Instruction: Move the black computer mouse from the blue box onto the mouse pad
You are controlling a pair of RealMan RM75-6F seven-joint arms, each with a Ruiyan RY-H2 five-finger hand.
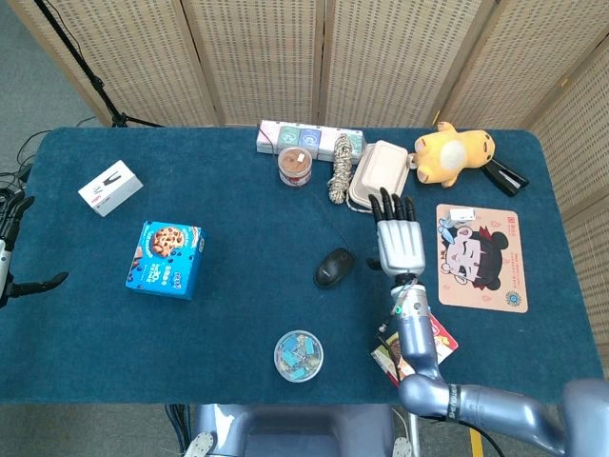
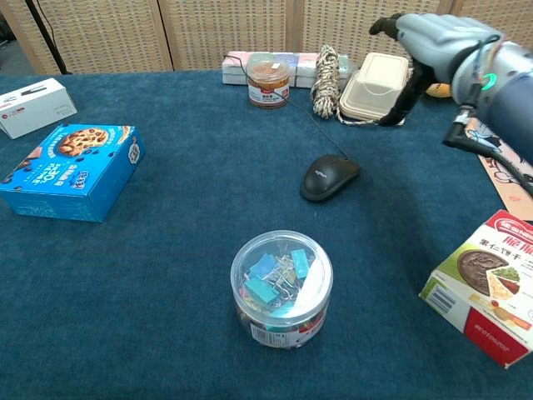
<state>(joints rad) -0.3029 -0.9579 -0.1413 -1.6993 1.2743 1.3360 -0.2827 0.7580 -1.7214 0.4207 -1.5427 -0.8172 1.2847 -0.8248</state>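
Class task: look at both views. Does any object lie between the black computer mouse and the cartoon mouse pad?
Only the right hand itself hovers open there. No tabletop object lies between the black computer mouse and the cartoon-printed mouse pad.

Left robot hand (image 1: 11,249) is mostly chopped off by the head view's left edge, the right arm covers part of the snack box (image 1: 428,345) and, in chest view, the mouse pad (image 2: 500,162), whose print's too small to read.
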